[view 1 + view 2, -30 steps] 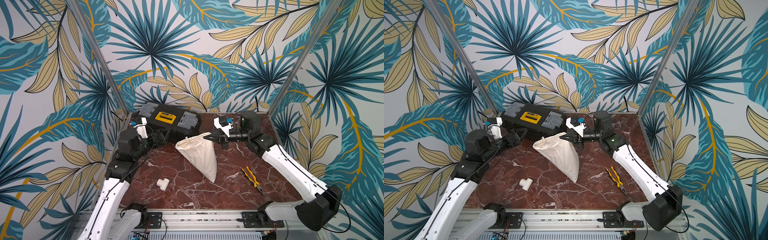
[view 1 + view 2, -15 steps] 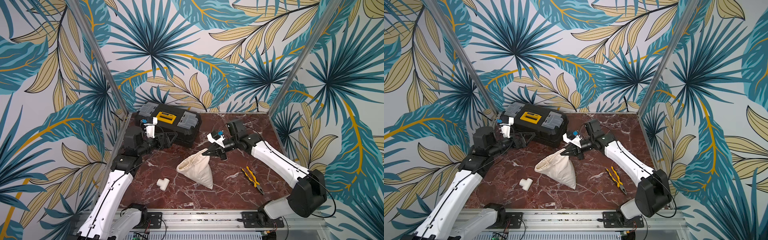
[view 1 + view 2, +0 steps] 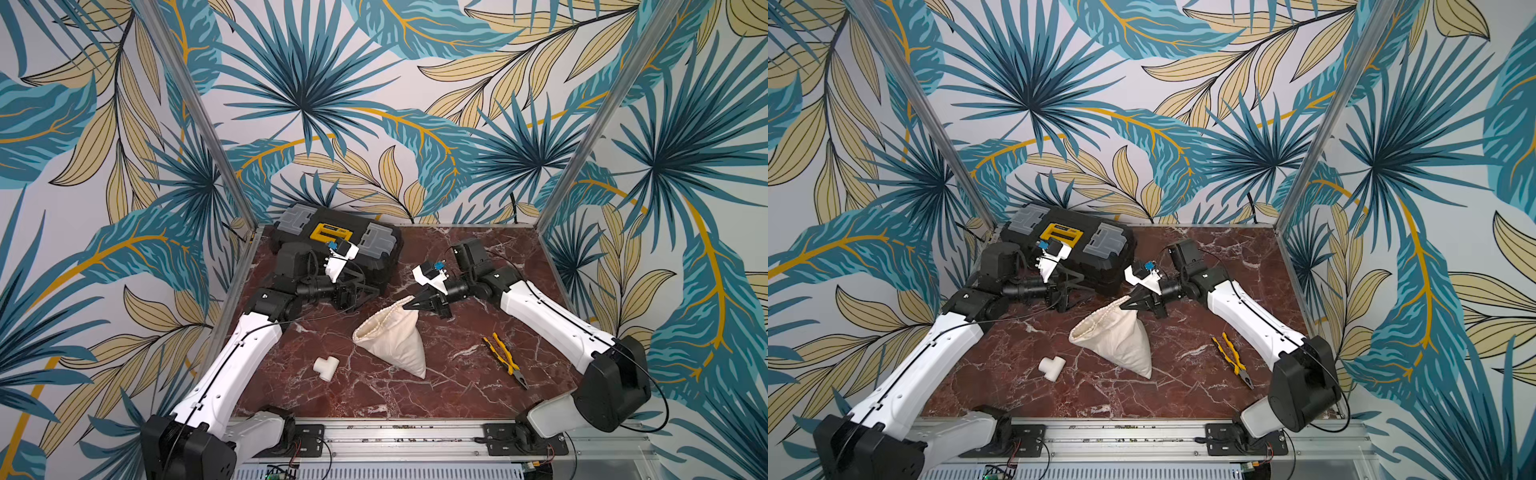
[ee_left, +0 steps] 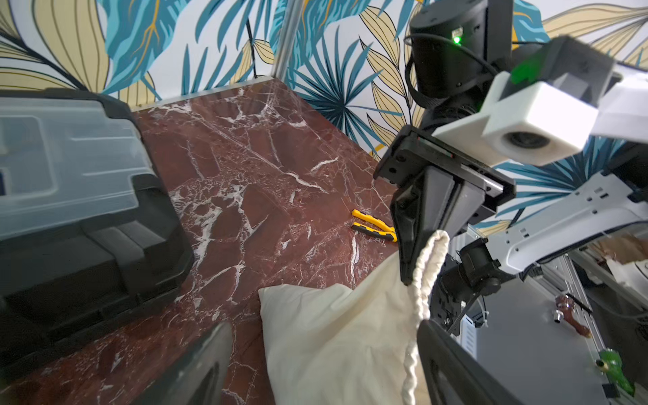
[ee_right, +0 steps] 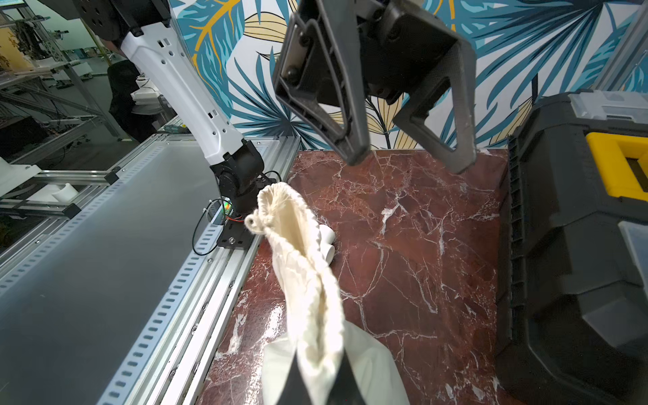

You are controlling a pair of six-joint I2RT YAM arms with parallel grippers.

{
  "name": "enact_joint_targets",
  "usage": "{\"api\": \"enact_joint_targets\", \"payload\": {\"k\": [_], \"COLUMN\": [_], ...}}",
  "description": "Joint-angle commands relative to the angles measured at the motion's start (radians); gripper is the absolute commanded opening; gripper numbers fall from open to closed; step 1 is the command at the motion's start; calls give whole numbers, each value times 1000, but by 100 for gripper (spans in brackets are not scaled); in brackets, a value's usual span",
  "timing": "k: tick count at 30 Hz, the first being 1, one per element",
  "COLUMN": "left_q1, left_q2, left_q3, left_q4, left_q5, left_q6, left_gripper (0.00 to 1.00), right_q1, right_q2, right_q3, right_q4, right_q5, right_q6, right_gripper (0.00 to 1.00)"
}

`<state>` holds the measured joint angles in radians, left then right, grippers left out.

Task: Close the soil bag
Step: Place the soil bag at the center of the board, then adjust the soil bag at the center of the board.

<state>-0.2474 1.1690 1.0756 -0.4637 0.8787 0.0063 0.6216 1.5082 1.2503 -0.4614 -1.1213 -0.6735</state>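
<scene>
The soil bag (image 3: 395, 345) hangs over about the middle of the red marble surface (image 3: 457, 399), as both top views show. Its pointed corner is directed to the near side, and its gathered hem (image 3: 380, 318) is turned to the far left. The right pincer (image 3: 406, 306) is closed tight on the far right end of this hem, and the cloth hangs down from it. The left pincer (image 5: 406, 161) is wide, with nothing between its fingers. It hangs just left of the far end of the bag, in front of the black toolbox (image 3: 332, 241), and it does not touch the cloth. A white pipe tee (image 3: 325, 368) lies near the bag on its left side. Yellow pliers (image 3: 505, 359) lie on the right, well apart from the bag.
</scene>
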Motion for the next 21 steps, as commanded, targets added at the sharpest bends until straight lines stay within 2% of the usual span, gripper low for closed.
{"api": "enact_joint_targets", "payload": {"k": [1,8,13,18,21], "left_q1": [-3,-35,-62,-81,-88], "left_q2": [16,64,73,100,106], "left_q3": [43,98,104,125,127], "left_q4": [-60,-187,-215,-279,-288], "left_q5": [77,95,111,94,83], "left_q6": [100,222,243,281,283], "left_gripper": [82,72,67,55,53], "right_q1": [-3,-2,-2,-2,-3], "right_q2": [13,14,11,6,3], "right_q3": [21,23,24,25,27], "right_q4": [-25,-45,-55,-67,-72], "right_q5": [19,19,17,17,15], "right_q6": [-11,-28,-35,-42,-42], "right_gripper": [2,2,1,1,1]}}
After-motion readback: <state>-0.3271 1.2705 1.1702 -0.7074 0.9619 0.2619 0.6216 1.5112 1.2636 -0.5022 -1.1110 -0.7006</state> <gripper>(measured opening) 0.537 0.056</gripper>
